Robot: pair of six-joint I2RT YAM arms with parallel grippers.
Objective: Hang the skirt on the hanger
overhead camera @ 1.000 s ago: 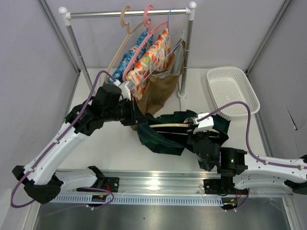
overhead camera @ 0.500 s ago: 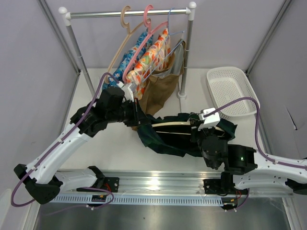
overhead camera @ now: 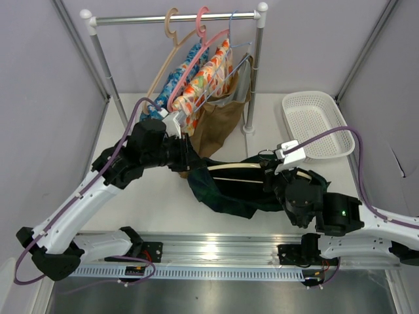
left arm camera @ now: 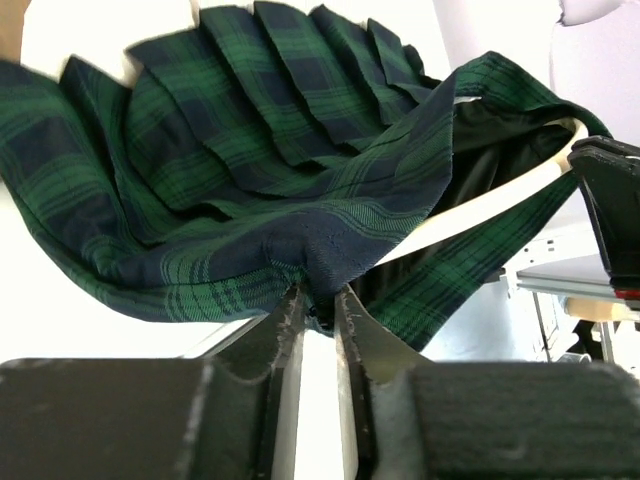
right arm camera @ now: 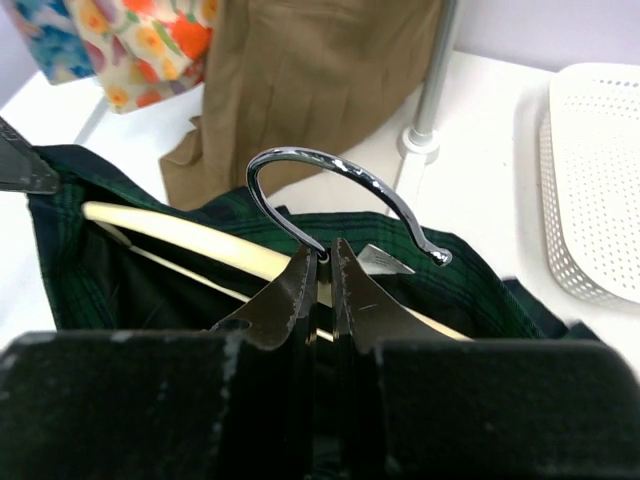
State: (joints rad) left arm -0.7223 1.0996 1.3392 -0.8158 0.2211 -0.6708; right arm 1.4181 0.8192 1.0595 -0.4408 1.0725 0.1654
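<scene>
— White tabletop (overhead camera: pixel 150 203), pale walls round it. Where do we have the dark green and navy plaid cloth skirt (overhead camera: pixel 239 193)?

— Held up in the air between our two grippers, with the pale cream plastic hanger (overhead camera: pixel 236 168) inside its waistband. Our left gripper (left arm camera: pixel 320 300) nips a fold of that waistband at its fingertips. Our right gripper (right arm camera: pixel 325 255) is clamped on the neck under the hanger's chrome hook (right arm camera: pixel 330 170).

— And the hanger's long axis?

— It runs from the right gripper towards the left one, so the cream arm's free end points at the left gripper. We judge the left is nearer that end and must draw the cloth over it.

— Containers?

— Beyond the right gripper, a white perforated plastic basket (overhead camera: pixel 317 124); we see nothing in it. Beyond the left gripper, a metal rail (overhead camera: pixel 177 18) carries floral garments (overhead camera: pixel 203 82) and a brown garment (overhead camera: pixel 219 124).
</scene>
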